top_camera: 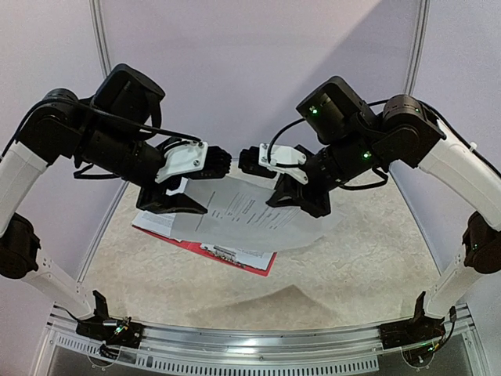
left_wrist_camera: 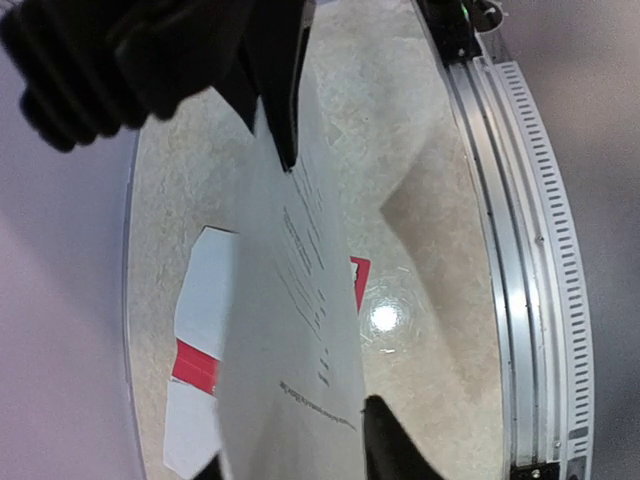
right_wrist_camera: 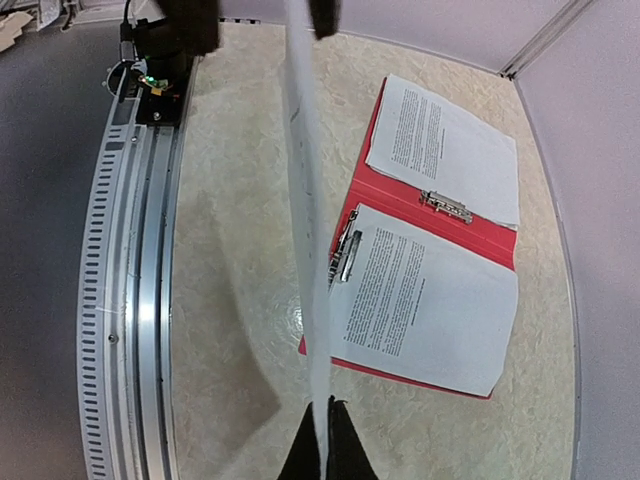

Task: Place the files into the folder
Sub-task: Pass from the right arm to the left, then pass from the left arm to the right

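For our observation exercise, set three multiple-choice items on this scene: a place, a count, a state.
1. Where is the red folder? A open on the table; B upright on its edge; C held in the air.
2. How many printed sheets lie on it? A one; B two; C four.
3. The right end effector is: A wide open; B shut on the folder; C shut on the raised sheet.
Answers: A, it lies spread flat; B, one on each half; C, its fingers pinch that sheet's edge.
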Controlling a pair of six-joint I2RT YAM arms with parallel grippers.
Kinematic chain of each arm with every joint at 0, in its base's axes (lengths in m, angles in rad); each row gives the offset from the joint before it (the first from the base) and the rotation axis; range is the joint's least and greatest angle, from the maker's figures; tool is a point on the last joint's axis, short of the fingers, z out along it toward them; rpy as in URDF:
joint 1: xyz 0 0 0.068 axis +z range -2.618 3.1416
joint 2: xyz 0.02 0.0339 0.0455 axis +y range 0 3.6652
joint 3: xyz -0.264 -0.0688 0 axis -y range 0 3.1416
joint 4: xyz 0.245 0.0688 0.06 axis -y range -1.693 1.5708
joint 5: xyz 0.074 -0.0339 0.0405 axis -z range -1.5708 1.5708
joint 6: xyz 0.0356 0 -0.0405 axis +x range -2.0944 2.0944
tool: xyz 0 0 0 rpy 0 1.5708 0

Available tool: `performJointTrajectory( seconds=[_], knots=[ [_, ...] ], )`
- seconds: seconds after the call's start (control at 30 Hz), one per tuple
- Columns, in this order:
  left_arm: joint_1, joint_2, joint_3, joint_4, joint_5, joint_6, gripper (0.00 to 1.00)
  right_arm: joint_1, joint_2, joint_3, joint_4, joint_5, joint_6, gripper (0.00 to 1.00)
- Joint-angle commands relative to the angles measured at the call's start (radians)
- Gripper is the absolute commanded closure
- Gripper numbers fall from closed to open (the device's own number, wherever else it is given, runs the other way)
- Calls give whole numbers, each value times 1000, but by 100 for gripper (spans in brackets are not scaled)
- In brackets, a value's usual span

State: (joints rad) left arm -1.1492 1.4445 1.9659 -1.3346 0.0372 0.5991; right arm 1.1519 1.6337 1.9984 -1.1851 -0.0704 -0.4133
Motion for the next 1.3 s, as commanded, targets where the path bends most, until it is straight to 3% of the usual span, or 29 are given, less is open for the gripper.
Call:
performJointTrajectory(
  seconds=[0.0,0.03,0.13,0.23,0.3,0.43,0.53,0.63,0.77,0.87,0.93,1.07,1.27],
  knots=[
    [-7,-14,-20,-136,-30,-50,90,4,-19,9,49,-33,-64,100],
    [-7,-17,-22,-123,-48,-54,100,5,-24,6,57,-35,-72,100],
    [-2,-30,-13,-83,-108,-70,100,4,-40,-1,99,-2,-75,97],
    [37,-15,54,-71,-129,-121,100,-21,-81,-73,264,150,-15,55],
    [105,10,112,-72,-114,-157,100,-104,-125,-148,402,130,60,30],
    [319,49,158,-27,-12,-257,100,-333,-260,-375,679,-103,304,4],
    [449,116,222,-36,-4,-334,100,-454,-322,-515,884,-223,481,1],
    [571,245,390,-127,0,-440,100,-542,-316,-590,968,-267,665,1],
    [739,268,348,-66,57,-531,100,-569,-224,-628,1032,-307,812,1],
    [824,266,317,-11,124,-592,100,-569,-174,-707,1237,-351,960,1],
    [855,253,300,35,152,-621,100,-558,-127,-747,1355,-349,1064,1],
    [870,193,267,160,175,-657,100,-463,-26,-725,1492,-265,1116,1],
    [887,182,375,172,291,-802,100,-373,179,-610,1792,-264,1311,1]
  ],
)
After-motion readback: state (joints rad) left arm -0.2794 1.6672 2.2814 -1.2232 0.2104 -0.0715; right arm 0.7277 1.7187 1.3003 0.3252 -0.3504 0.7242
